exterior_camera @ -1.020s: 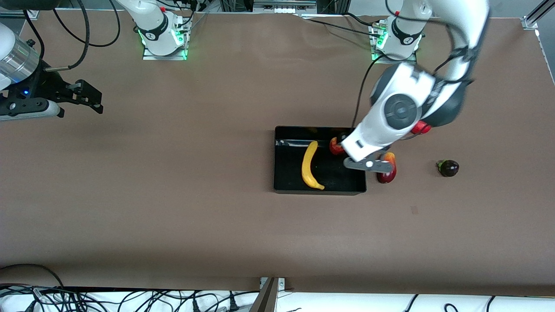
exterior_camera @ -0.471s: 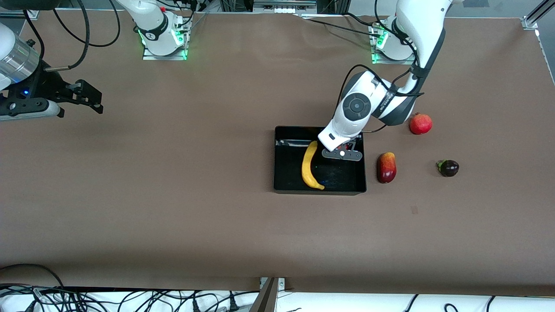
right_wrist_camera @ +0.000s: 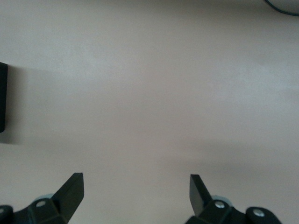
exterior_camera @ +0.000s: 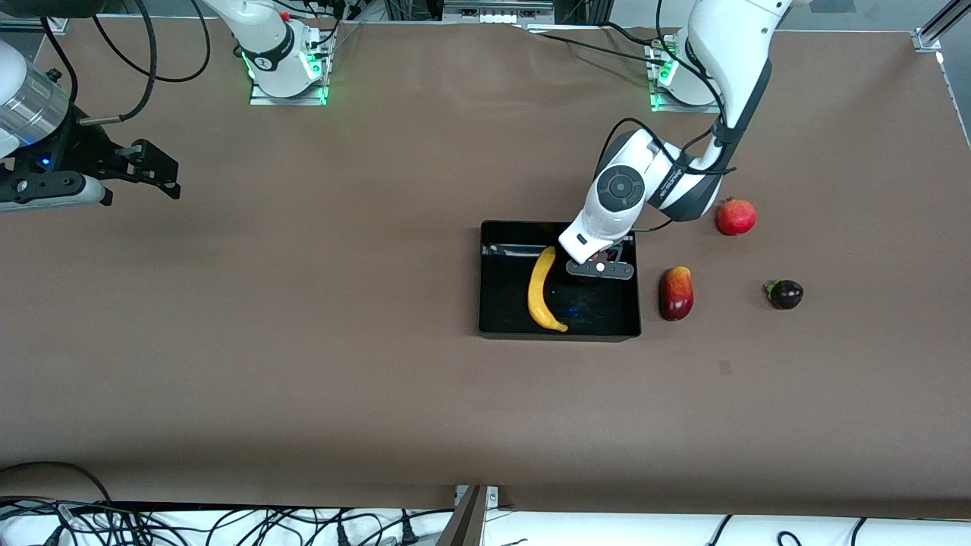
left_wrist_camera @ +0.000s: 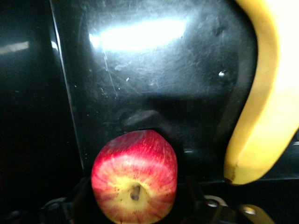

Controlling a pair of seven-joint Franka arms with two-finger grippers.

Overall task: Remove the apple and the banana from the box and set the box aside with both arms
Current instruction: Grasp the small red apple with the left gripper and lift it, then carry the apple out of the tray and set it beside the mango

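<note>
The black box (exterior_camera: 485, 280) sits mid-table toward the left arm's end. The yellow banana (exterior_camera: 542, 288) lies inside it and also shows in the left wrist view (left_wrist_camera: 266, 116). My left gripper (exterior_camera: 601, 262) is down inside the box at its corner nearest the left arm's base. It is starting to close on the small red apple with yellow streaks (left_wrist_camera: 134, 182), just over the glossy box floor (left_wrist_camera: 154, 84). In the front view the apple is mostly hidden under the hand. My right gripper (exterior_camera: 171, 173) waits open and empty over bare table at the right arm's end, and its jaws show spread wide in the right wrist view (right_wrist_camera: 135, 186).
A red pomegranate (exterior_camera: 736, 217), a dark-red-and-yellow mango (exterior_camera: 676, 293) and a small dark purple fruit (exterior_camera: 785, 293) lie on the table beside the box, toward the left arm's end. Cables hang along the table's near edge.
My left arm swung in and came down low into the box with the apple. In the last half second it barely moved. The right arm has not moved.
</note>
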